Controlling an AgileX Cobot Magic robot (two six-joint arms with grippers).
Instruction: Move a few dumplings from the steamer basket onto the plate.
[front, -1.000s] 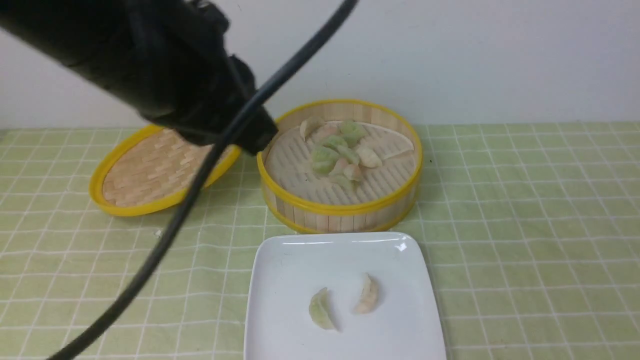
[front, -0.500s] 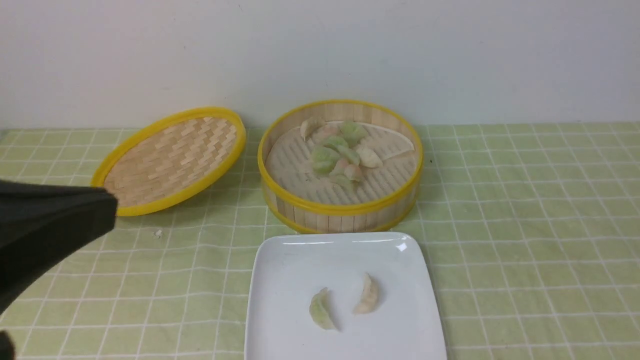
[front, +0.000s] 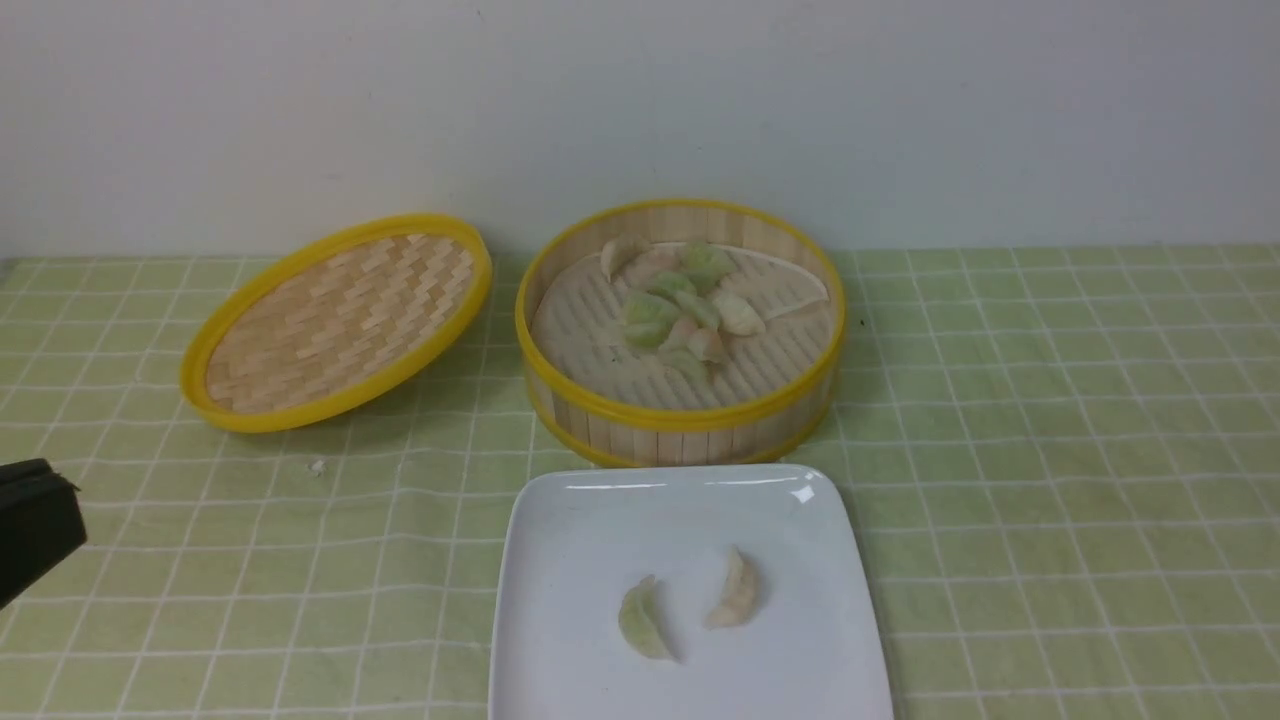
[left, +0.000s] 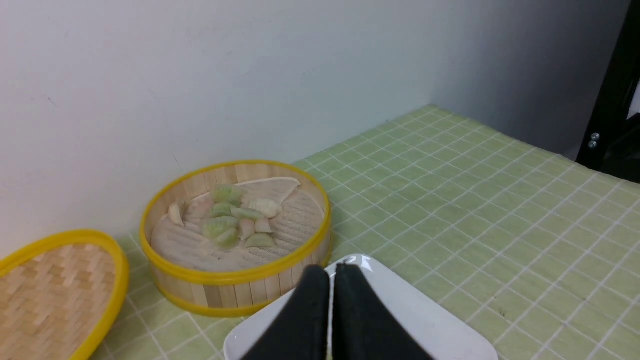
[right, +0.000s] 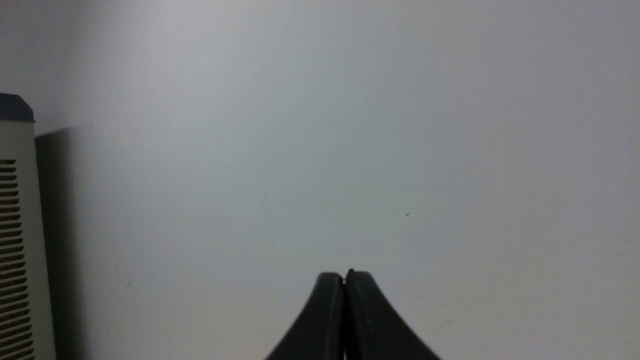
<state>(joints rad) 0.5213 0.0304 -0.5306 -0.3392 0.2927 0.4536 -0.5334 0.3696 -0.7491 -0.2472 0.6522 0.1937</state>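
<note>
The steamer basket (front: 680, 420) (left: 235, 280) stands at the back of the table with several dumplings (front: 680, 305) (left: 232, 225) piled inside it. In front of it lies the white plate (front: 600, 530) (left: 435, 330), holding a green dumpling (front: 640, 622) and a pale pinkish dumpling (front: 736, 590). My left gripper (front: 55, 505) (left: 332, 272) is shut and empty, low at the front view's left edge, away from plate and basket. My right gripper (right: 344, 276) is shut, empty, facing a bare wall; the front view does not show it.
The steamer's flat woven lid (front: 335, 320) (left: 50, 295) leans tilted to the left of the basket. A green checked cloth (front: 1050, 450) covers the table, with a wall right behind. A pale vented unit (right: 17, 225) stands beside the right arm.
My left arm has swung down and back from in front of the lid and basket to the left edge. The dumplings, plate and basket have not moved.
</note>
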